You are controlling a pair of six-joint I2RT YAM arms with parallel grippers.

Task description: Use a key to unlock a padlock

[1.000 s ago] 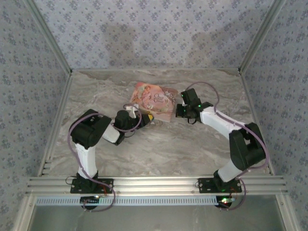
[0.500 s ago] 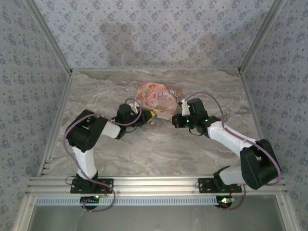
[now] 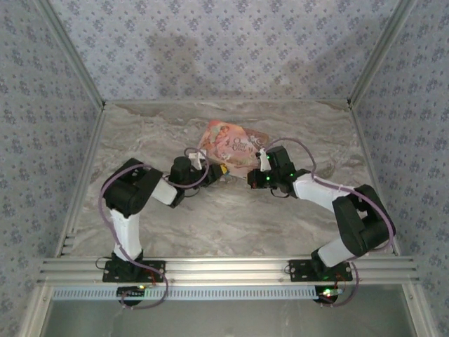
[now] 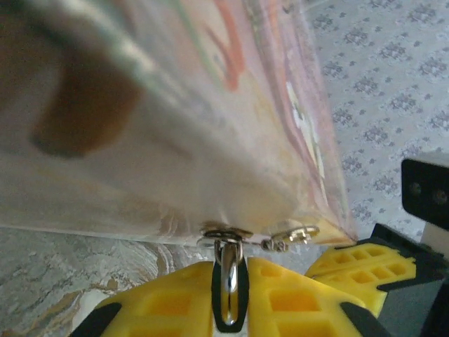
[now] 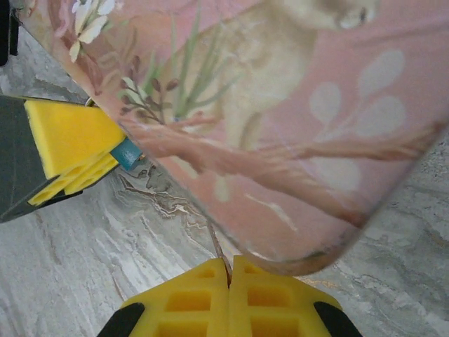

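A pink illustrated pouch (image 3: 235, 142) lies tilted mid-table between both grippers. My left gripper (image 4: 228, 295) is shut on the padlock's silver shackle (image 4: 229, 281), which hooks a ring (image 4: 224, 235) at the pouch's lower edge. A teal padlock part (image 5: 128, 153) pokes out at the left gripper's yellow fingertip (image 5: 66, 151). My right gripper (image 5: 230, 270) is shut on a thin metal blade, the key (image 5: 219, 249) seen edge-on, running under the pouch (image 5: 280, 126). A small silver toothed piece (image 4: 291, 237) sits beside the ring, close to the right gripper's fingers (image 4: 365, 263).
The marbled tabletop (image 3: 224, 217) is bare in front of the grippers. Patterned walls (image 3: 42, 140) close in the left, right and back. The two grippers (image 3: 219, 170) (image 3: 252, 175) nearly meet under the pouch's near edge.
The right gripper has swung left and nearer, up to the left gripper. The pouch has shifted a little to the right. The left gripper shifted slightly.
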